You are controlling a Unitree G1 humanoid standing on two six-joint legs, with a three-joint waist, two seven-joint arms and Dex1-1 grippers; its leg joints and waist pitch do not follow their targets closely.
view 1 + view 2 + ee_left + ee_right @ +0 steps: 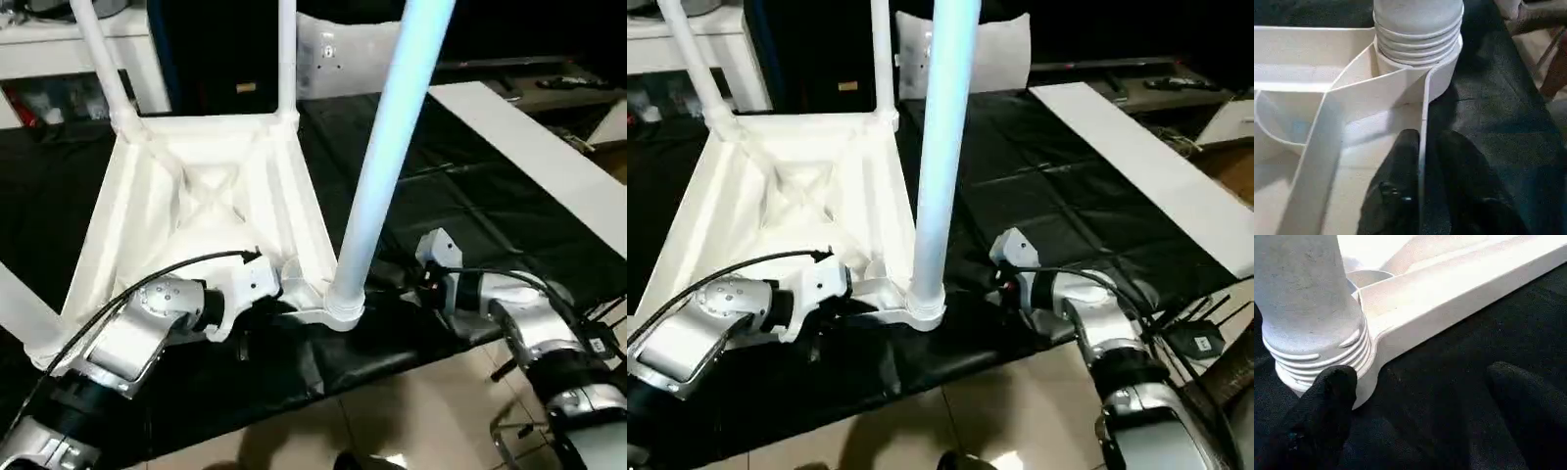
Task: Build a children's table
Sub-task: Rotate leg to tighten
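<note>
Your table top [211, 211] lies upside down on the black worktop [470, 206], its near corner at the edge by you, and the near leg [377, 186] stands in that corner socket [333, 308]. The left pincer [1422, 191] pinches the top's rim just beside the socket. The right pincer [1415, 406] is spread wide, one finger by the leg's threaded collar. If the left grip slips, the top could slide off the edge.

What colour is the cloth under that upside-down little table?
Black; the cloth covering the work table shows best in the left eye view.
</note>
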